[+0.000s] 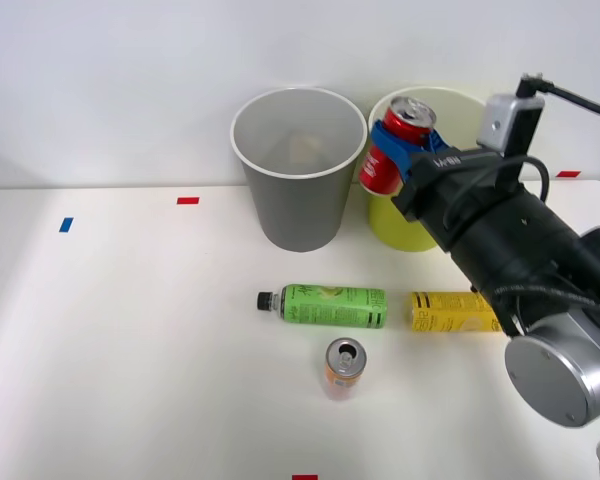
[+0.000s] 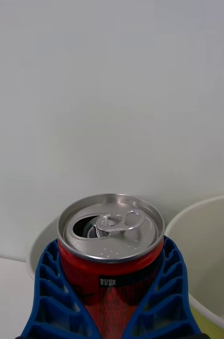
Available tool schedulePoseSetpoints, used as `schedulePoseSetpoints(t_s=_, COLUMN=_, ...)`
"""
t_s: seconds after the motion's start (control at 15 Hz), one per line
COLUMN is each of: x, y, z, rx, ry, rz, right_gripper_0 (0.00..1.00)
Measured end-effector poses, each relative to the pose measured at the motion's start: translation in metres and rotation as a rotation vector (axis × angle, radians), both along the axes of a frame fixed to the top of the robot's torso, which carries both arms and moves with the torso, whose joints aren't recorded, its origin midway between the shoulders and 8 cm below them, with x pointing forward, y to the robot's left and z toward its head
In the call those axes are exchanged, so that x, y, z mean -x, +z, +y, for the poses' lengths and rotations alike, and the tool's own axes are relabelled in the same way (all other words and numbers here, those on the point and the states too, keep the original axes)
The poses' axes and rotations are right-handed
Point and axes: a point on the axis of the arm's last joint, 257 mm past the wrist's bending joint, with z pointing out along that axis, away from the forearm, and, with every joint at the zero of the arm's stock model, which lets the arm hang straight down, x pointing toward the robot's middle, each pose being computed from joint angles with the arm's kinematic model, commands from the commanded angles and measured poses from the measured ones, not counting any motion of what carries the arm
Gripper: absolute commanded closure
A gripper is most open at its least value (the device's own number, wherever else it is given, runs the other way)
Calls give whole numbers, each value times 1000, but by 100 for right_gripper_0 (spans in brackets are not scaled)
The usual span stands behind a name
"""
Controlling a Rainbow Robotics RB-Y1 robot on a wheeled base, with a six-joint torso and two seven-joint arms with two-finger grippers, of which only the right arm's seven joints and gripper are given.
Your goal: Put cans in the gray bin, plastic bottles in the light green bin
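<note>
My right gripper (image 1: 392, 152) is shut on the red can (image 1: 395, 143), holding it in the air over the left rim of the light green bin (image 1: 410, 225), just right of the gray bin (image 1: 300, 200). In the wrist view the red can (image 2: 110, 254) sits between my blue ribbed fingers (image 2: 51, 296), its silver pull-tab top up, with the light green bin's rim (image 2: 207, 212) behind it. The orange-and-white can (image 1: 344, 368) stands upright on the table. The green-label bottle (image 1: 330, 305) and the yellow-label bottle (image 1: 452, 312) lie on their sides in a row; my arm covers the yellow one's right end.
The white table (image 1: 130, 330) carries a blue tape mark (image 1: 66, 224) at the left, a red mark (image 1: 187, 200) near the gray bin and another red mark (image 1: 304, 477) at the front edge. A white wall stands behind the bins.
</note>
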Motion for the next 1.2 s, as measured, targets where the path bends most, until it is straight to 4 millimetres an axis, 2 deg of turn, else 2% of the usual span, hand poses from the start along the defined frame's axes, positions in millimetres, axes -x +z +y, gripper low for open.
schedulePoseSetpoints(t_s=0.07, x=-7, y=9, z=10, rx=-24, ry=22, rz=8, right_gripper_0=100)
schedulePoseSetpoints(t_s=0.27, x=-51, y=7, z=29, rx=-35, ry=37, rz=24, right_gripper_0=100)
schedulePoseSetpoints(t_s=0.4, x=-80, y=17, z=46, rx=-35, ry=50, rz=4, right_gripper_0=100)
schedulePoseSetpoints(t_s=0.53, x=-100, y=24, z=69, rx=-9, ry=73, rz=-6, right_gripper_0=100)
schedulePoseSetpoints(t_s=0.67, x=-114, y=22, z=88, rx=32, ry=85, rz=-5, right_gripper_0=100)
schedulePoseSetpoints(t_s=0.8, x=-129, y=15, z=95, rx=83, ry=65, rz=-20, right_gripper_0=100)
schedulePoseSetpoints(t_s=0.87, x=-136, y=11, z=98, rx=99, ry=57, rz=-30, right_gripper_0=94)
schedulePoseSetpoints(t_s=0.93, x=-138, y=7, z=101, rx=100, ry=60, rz=-28, right_gripper_0=70)
schedulePoseSetpoints(t_s=1.0, x=-139, y=4, z=104, rx=98, ry=64, rz=-24, right_gripper_0=32)
schedulePoseSetpoints(t_s=1.07, x=-139, y=3, z=106, rx=94, ry=70, rz=-23, right_gripper_0=0)
schedulePoseSetpoints(t_s=1.2, x=-137, y=4, z=110, rx=84, ry=80, rz=-26, right_gripper_0=0)
